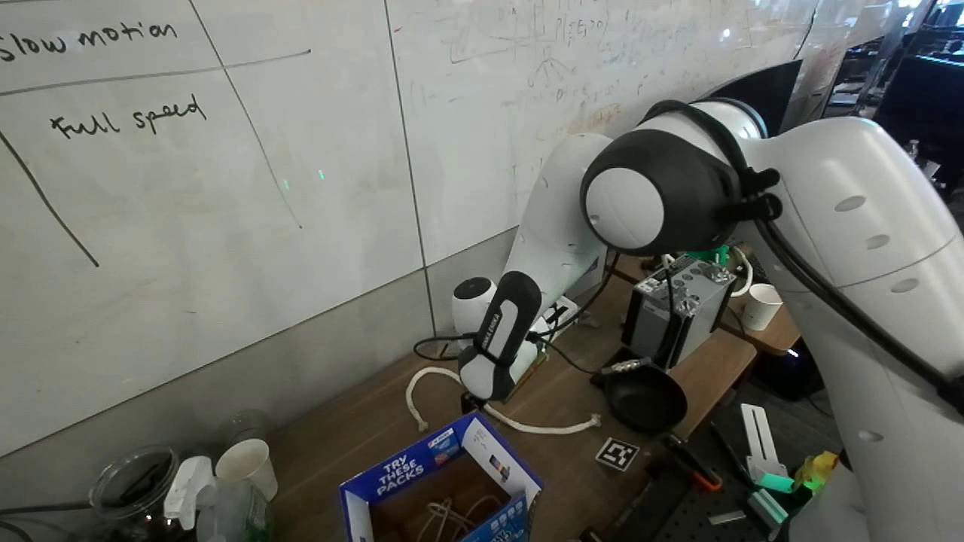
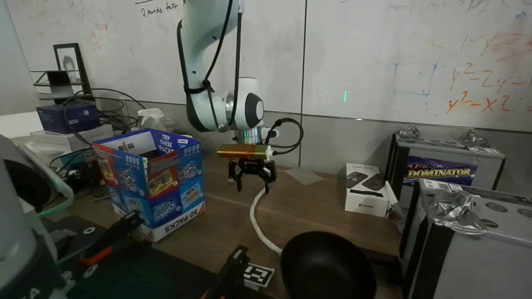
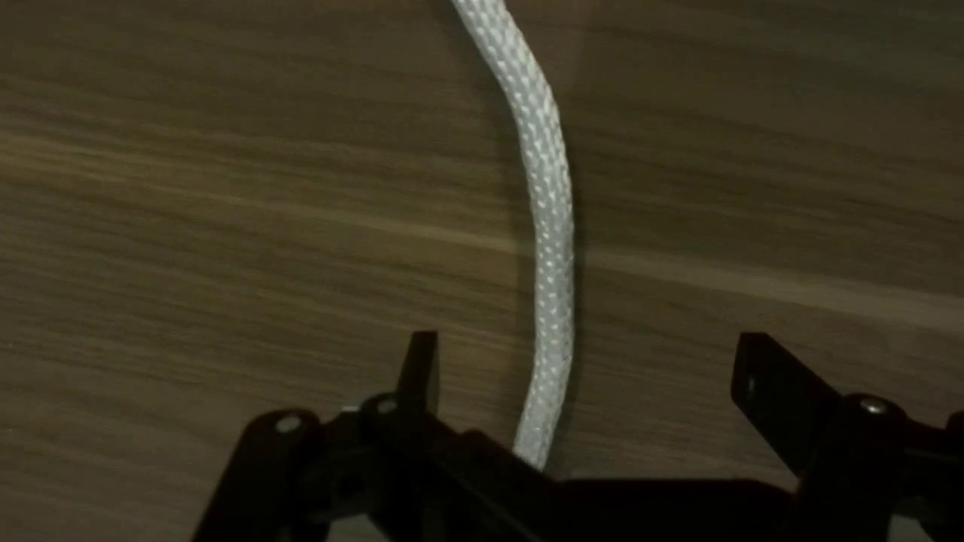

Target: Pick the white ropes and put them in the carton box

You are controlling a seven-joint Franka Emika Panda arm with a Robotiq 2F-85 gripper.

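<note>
A white rope lies in a loose curve on the wooden table, in both exterior views (image 1: 538, 430) (image 2: 258, 226) and in the wrist view (image 3: 553, 226). My gripper (image 2: 253, 189) is open and points down over the rope's far part, a little above the table. In the wrist view, the rope runs between the spread fingers (image 3: 589, 336), nearer the left finger, and nothing is gripped. The blue carton box (image 1: 410, 468) stands open and upright beside the gripper, also in an exterior view (image 2: 166, 195). Thin pale cord (image 1: 444, 516) lies inside it. The arm hides part of the rope.
A black pan (image 2: 328, 265) (image 1: 645, 399) stands by the rope's near end. A printed marker (image 1: 617, 455) lies near it. A white phone box (image 2: 365, 191) and grey electronic boxes (image 2: 474, 249) stand to one side. A paper cup (image 1: 247, 463) stands beyond the carton. A whiteboard wall (image 1: 316, 188) backs the table.
</note>
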